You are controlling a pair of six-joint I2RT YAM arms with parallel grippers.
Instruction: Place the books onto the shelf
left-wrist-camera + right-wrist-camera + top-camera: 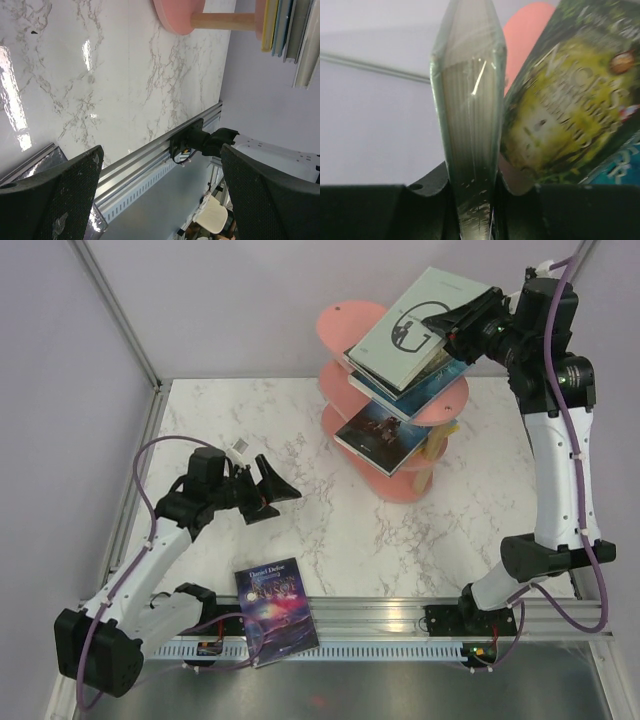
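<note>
The right claw [447,325] is clamping a pale grey-white paperback [410,330] with a black mark, holding it tilted above the top board of the pink three-tier oval shelf [340,325]. Other paperbacks [385,435] are lying on its lower boards. The left claw [277,487], jaws wide apart, is hovering over the white marble bench [330,530], where a purple galaxy-cover paperback [277,605] is lying at the near edge.

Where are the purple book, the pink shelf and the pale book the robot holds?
purple book [277,612]: top view, middle of its cover.
pink shelf [335,335]: top view, bare left part of its top board.
pale book [410,330]: top view, middle of its cover.
</note>
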